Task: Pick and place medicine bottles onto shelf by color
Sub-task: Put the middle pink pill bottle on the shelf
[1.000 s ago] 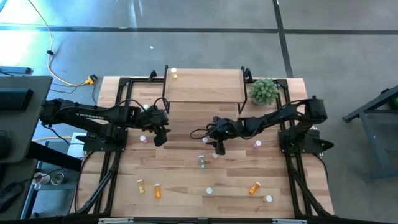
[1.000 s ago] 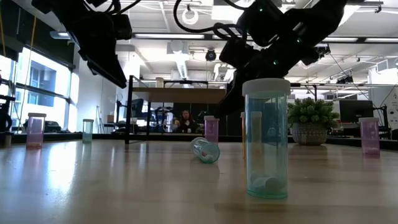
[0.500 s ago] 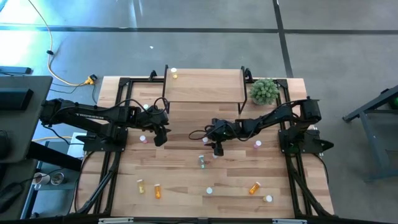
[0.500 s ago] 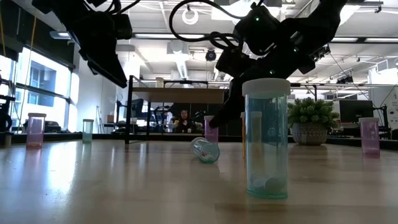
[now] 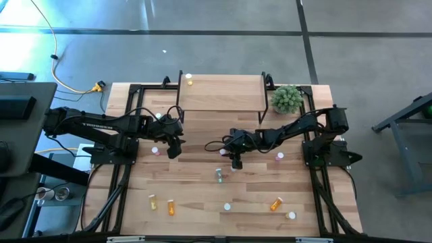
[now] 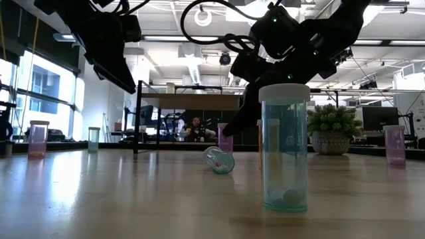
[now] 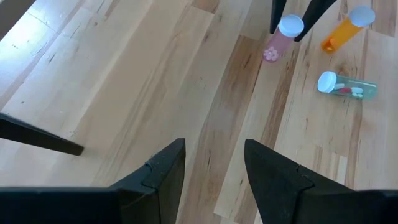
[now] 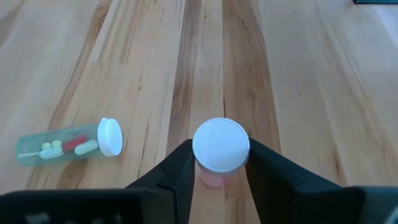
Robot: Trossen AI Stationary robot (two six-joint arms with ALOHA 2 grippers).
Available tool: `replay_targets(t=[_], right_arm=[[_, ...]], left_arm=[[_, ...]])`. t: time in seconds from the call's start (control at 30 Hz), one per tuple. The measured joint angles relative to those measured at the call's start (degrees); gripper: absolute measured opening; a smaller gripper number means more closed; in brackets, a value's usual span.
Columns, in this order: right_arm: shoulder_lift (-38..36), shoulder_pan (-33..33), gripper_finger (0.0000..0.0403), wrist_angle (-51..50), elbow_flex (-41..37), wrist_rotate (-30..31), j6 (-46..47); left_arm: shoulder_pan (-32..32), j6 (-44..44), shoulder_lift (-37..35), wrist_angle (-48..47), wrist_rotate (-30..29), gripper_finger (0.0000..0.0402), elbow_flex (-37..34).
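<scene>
While upright, cap up, pink bottle (image 8: pixel 220 153) is clamped by right fingers (image 8: pixel 180 168) | left fingers (image 7: pixel 165 171) apart, empty

A: What hides under the right gripper (image 8: pixel 217 163)?
B: A pink medicine bottle (image 8: pixel 219 149); only its round white cap and a sliver of body show between the dark fingers (image 8: pixel 178 168).
A: Elsewhere?
B: From overhead, that bottle is too small to make out. Both wrist views cut off the fingers' bases.
</scene>
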Motion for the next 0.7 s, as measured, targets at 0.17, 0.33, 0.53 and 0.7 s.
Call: replay_targets(t=[0.17,0.33,0.53,0.7], right_arm=[[0.0,-0.09,0.0105,0.0,0.0,0.0,0.02],[0.0,-0.09,0.0104,0.04,0.0,0.0,0.88],[-1.62,-0.11,0.0104,-0.48,1.41,0.0,3.0],[-2.43,-0.59,0.0103,-6.91,7.33,0.0,3.04]], left_arm=[[0.0,0.0,0.0,0.0,0.0,0.0157,0.0],[0.0,0.0,0.0,0.0,-0.01,0.0157,0.0],[0.0,0.0,0.0,0.0,-0.08,0.0157,0.0],[0.0,0.0,0.0,0.0,-0.12,0.0157,0.0]])
